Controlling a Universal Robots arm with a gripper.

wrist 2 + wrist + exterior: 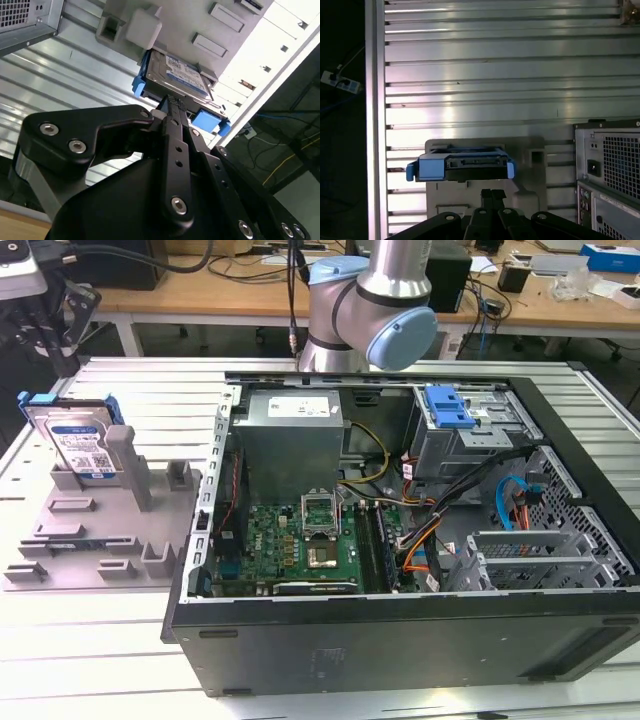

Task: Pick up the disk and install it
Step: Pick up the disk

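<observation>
I count one disk (78,443) on my screens, standing on edge in the one grey fixture (95,540) at the exterior view's left, in the upper part of the frame, label facing the camera and blue rails around its edges. One tall upright post (124,458) of the fixture rises just in front of it, with one shorter post (178,476) nearer the case. The fixture sits flat on the slatted aluminium bench (90,640), just beside the one open computer case (400,625), which takes up the middle and the exterior view's right. Inside the case I see one green motherboard (300,540), one grey power supply box (290,435) and one bright-blue latch (447,406) on the drive cage toward the upper right. The single arm (370,300) comes in at the top centre of that frame, behind the case. In the first wrist view the end effector (493,192) has its two fingers pressed together with nothing between them, so I read it as clenched on nothing, its tips aimed toward the disk and apart from it. In the second wrist view the dark fingertips (172,102) line up with the disk's nearer blue rail, but I cannot tell any contact there. The disk rests in the fixture, not in the case.
</observation>
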